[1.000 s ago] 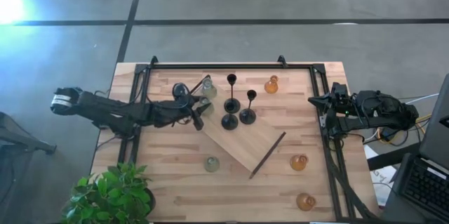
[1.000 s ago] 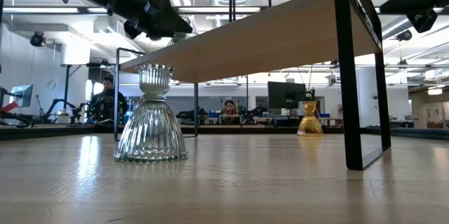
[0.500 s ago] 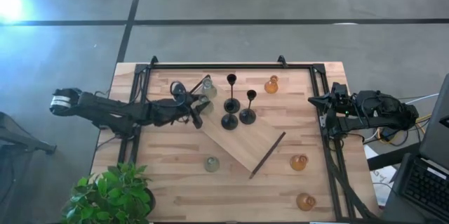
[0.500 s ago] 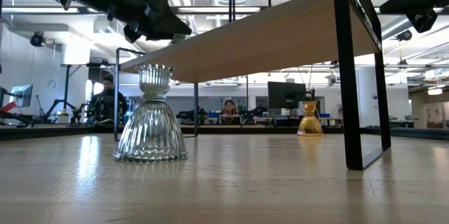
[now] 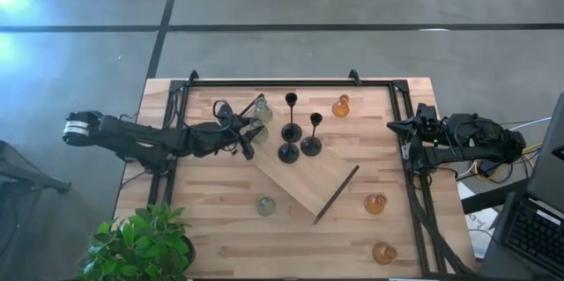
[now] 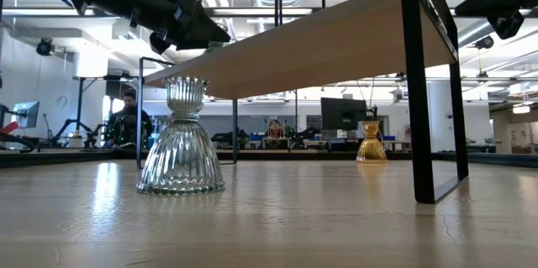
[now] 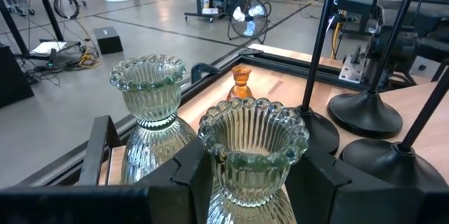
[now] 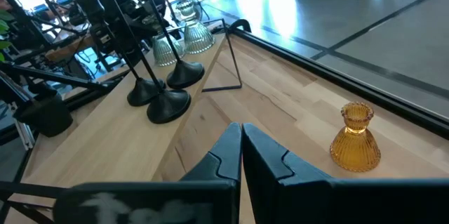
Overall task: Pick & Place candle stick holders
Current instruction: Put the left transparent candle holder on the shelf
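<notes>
Holders: nine on the desk (image 5: 211,228), in three kinds, some up on the board (image 5: 304,184), some on the bare wood.
Left gripper (image 5: 248,134): at about 10 o'clock on the desk, at the board's left corner; its jaws are closed around a green holder (image 7: 252,155), seen gripped in the left wrist view.
Second green holder (image 5: 262,109): just beside the gripped one, on the board's left end.
Third green holder (image 5: 266,205): alone on the desk at about 7 o'clock, off the board; it fills the near ground of the low view (image 6: 181,137).
Black holders (image 5: 291,131): three upright, clustered on the board at about 12 o'clock, bases close together.
Amber holder (image 5: 341,106): at about 1 o'clock, near the desk's far edge.
Two more amber holders (image 5: 376,203): at about 4 and 5 o'clock, well apart from the board.
Right gripper (image 5: 395,126): waits at the desk's right edge, about 3 o'clock, jaws clenched on nothing.
</notes>
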### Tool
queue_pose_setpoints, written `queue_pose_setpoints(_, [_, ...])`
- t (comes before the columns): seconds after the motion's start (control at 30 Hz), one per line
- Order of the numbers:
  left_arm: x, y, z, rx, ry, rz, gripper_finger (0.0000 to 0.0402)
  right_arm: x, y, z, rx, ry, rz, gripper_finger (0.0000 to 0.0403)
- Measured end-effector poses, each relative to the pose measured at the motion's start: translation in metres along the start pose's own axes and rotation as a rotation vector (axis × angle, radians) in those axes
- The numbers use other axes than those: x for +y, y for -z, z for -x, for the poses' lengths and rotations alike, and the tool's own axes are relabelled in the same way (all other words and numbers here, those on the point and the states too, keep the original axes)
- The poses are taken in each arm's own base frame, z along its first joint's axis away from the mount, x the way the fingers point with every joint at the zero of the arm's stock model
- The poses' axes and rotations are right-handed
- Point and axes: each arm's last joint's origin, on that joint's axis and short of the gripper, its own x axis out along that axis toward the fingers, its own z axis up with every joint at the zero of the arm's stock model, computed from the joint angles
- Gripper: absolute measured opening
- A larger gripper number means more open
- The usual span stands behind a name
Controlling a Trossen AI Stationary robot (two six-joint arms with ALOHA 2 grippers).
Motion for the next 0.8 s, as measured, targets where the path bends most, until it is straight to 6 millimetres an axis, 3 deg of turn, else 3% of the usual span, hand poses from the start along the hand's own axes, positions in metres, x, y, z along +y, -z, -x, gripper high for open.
queue_pose_setpoints(0.8, [-0.0016, -0.0018, 0.0001, -0.013, 0.049, 0.019, 0.0145, 0.0, -0.0001, 0.0001, -0.001, 0.0, 0.0, 0.0008])
